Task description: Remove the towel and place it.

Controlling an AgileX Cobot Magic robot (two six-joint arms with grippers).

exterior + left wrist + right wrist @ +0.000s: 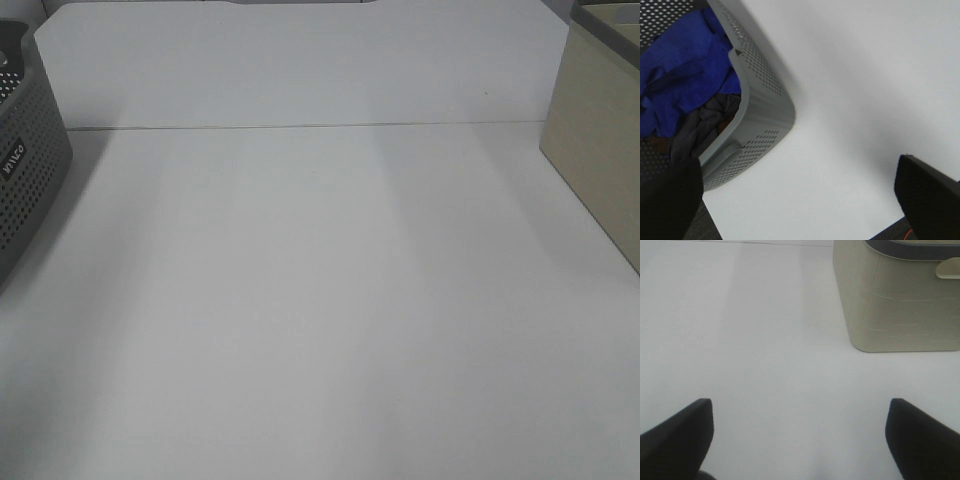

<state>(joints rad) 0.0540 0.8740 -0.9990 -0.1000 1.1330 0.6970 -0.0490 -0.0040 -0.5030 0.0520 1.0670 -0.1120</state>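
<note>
Still pre-grasp. Crumpled royal-blue plush towel inside grey perforated plastic basket, beside dark-grey cloth. Left end effector spread, empty, by basket corner. Right end effector spread, empty. Next: reach into basket, pinch towel.

Basket sat at 10 o'clock on table, bin at 2 o'clock. Towel lay in basket w/ other cloth.

The left gripper hangs over the bench near its left edge, its two dark fingers spread wide apart. The right gripper hovers above the bench toward its right edge, its dark fingers likewise parted wide.
</note>
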